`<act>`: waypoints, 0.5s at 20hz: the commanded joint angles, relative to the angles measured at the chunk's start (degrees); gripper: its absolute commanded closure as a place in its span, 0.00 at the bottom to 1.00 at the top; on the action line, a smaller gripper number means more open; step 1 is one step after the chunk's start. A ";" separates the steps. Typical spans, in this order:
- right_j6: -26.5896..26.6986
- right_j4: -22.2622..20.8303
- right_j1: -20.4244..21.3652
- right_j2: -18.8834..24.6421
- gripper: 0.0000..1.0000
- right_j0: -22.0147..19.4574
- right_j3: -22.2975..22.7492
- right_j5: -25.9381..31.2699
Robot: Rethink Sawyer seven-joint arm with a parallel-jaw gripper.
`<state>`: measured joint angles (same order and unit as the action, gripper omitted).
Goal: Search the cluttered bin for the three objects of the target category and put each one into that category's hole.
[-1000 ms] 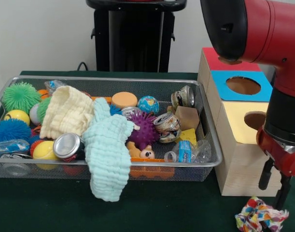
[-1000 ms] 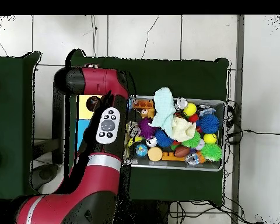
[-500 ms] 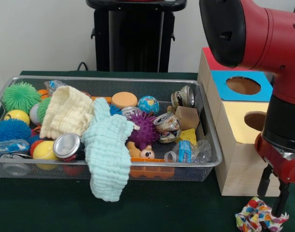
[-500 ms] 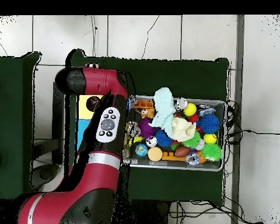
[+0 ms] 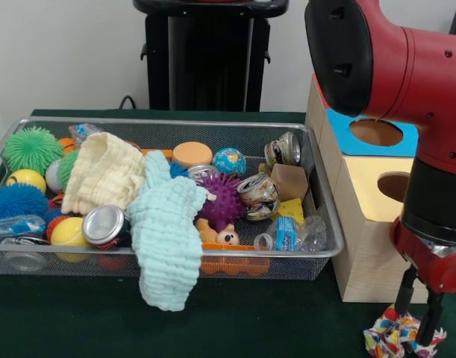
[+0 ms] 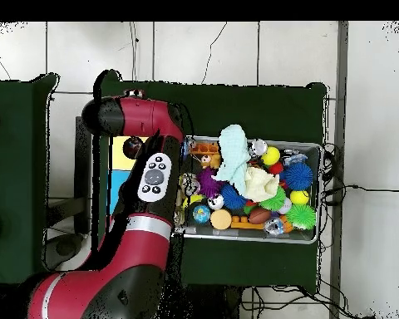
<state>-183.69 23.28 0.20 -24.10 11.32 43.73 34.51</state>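
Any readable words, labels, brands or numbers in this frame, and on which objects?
No text can be read in either view.
Blue label on the small plastic bottle: print too blurred to read.
Crushed cans: printed patterns, no legible words.
Button pad on the arm: markings too small to read.

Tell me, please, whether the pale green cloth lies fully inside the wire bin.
No. The pale green cloth drapes over the wire bin's front rim, its lower end hanging outside.

From overhead, my arm point(image 6: 145, 216) covered the box with holes point(image 6: 120, 154) only partly, and I could not see the hand there. In front, the picture's bottom edge cut off the multicoloured cloth point(image 5: 395, 337), and the arm hid part of the blue panel point(image 5: 377, 133).
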 commanded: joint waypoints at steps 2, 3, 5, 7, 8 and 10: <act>-9.56 0.73 -4.96 1.10 0.00 0.60 5.05 2.82; -9.18 0.87 -4.82 1.28 0.00 0.57 5.45 2.79; -8.42 0.97 -4.77 1.67 0.00 0.46 6.06 2.46; -7.58 1.04 -4.80 2.19 0.00 0.23 6.42 1.87; -7.10 1.14 -4.77 2.67 0.00 0.05 6.50 1.71; -7.10 1.27 -4.96 2.73 0.00 0.04 6.32 1.62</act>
<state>-183.69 24.45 -0.20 -25.06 11.57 43.68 34.53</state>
